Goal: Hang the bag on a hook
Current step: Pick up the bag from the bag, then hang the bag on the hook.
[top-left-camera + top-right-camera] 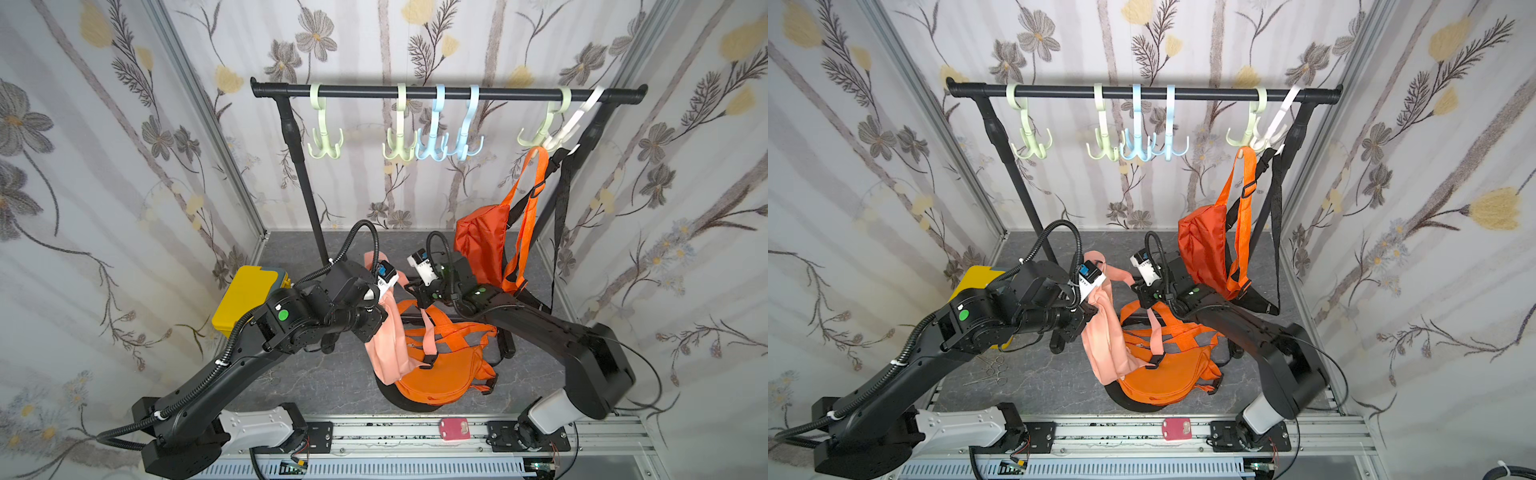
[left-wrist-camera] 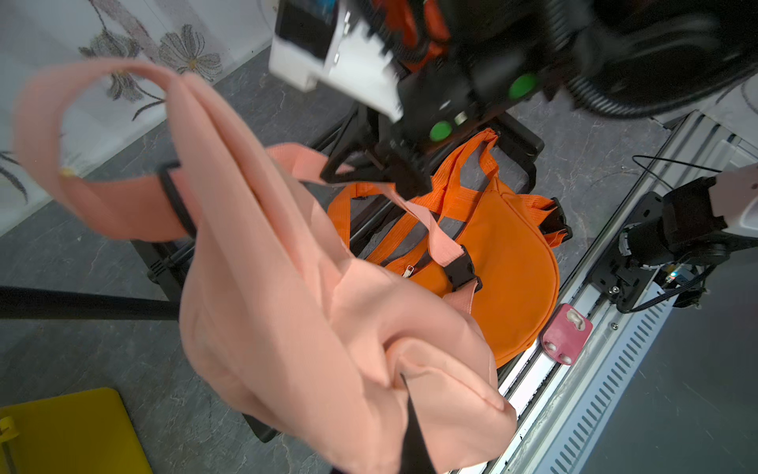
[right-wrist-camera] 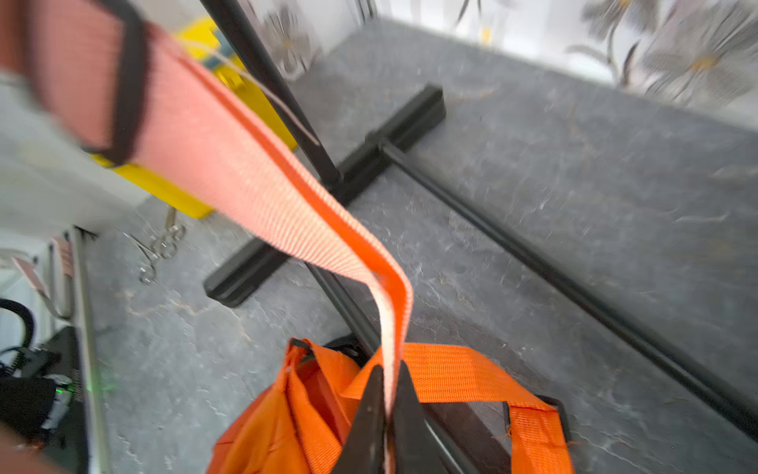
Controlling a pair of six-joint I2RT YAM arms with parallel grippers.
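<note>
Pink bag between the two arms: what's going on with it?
Two robot arms are working on the pink bag. The left gripper holds its body up, and the right gripper is pinched shut on its strap. It is not yet on the rack. An orange bag lies underneath, and a second orange bag already hangs at the rack's end.

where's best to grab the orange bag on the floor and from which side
I'd take the orange bag by its webbing strap, not the pouch: the pouch lies broad and slack, the strap thin and spread toward the rack. Come from above, jaws across its width, clear of the pink strap crossing it.
</note>
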